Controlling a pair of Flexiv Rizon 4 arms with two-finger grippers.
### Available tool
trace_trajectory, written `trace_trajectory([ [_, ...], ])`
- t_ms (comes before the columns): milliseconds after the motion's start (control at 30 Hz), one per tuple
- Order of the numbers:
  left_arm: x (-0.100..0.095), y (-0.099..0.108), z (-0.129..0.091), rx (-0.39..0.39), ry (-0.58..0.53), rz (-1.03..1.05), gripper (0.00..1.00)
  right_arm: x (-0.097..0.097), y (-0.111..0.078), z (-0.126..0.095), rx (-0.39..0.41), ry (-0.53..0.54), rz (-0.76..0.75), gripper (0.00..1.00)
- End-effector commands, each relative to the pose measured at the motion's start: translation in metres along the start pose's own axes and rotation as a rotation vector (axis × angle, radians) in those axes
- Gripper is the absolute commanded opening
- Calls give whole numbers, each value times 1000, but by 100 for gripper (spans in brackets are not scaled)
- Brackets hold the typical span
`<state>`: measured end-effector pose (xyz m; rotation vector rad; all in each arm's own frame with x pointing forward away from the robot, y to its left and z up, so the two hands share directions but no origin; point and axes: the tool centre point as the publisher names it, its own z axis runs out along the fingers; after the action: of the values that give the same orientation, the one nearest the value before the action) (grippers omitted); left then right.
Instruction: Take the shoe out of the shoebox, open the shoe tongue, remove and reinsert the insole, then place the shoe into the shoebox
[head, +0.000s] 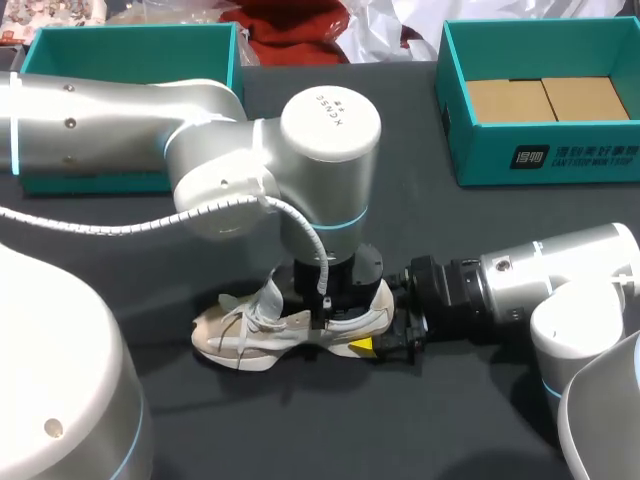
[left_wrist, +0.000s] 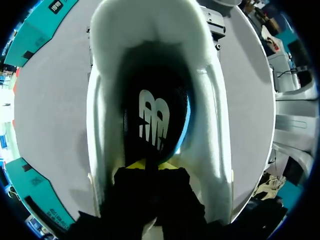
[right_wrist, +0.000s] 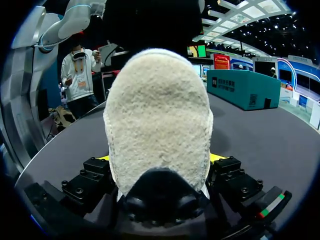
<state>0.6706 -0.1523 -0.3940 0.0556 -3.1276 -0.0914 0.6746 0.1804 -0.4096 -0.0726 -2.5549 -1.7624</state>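
Overhead, shoe on table, apart from shoebox, left gripper over its opening, right gripper at its heel. Left wrist alone shows the insole inside; that gripper's hold cannot be told. Right wrist alone shows fingers clamping the heel from both sides.

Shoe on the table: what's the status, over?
Right gripper shut on the shoe at its heel. Left gripper down in its opening, above the insole; grip unclear. Shoe upright on the table, box apart at far right.
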Motion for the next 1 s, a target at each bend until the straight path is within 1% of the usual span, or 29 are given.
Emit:
trace_trajectory([
  [33,-13,0,26,19,33,4,0,1,1,2,3,-2,0,0],
  [233,-4,11,16,95,116,55,0,1,1,2,3,-2,0,0],
  [400,6,21,4,175,167,96,0,1,1,2,3,-2,0,0],
  [567,17,27,-8,237,185,119,0,1,1,2,3,-2,0,0],
  [733,23,30,-20,291,187,135,0,1,1,2,3,-2,0,0],
  [900,29,27,-35,346,171,142,0,1,1,2,3,-2,0,0],
  [1000,30,24,-41,379,170,133,0,1,1,2,3,-2,0,0],
])
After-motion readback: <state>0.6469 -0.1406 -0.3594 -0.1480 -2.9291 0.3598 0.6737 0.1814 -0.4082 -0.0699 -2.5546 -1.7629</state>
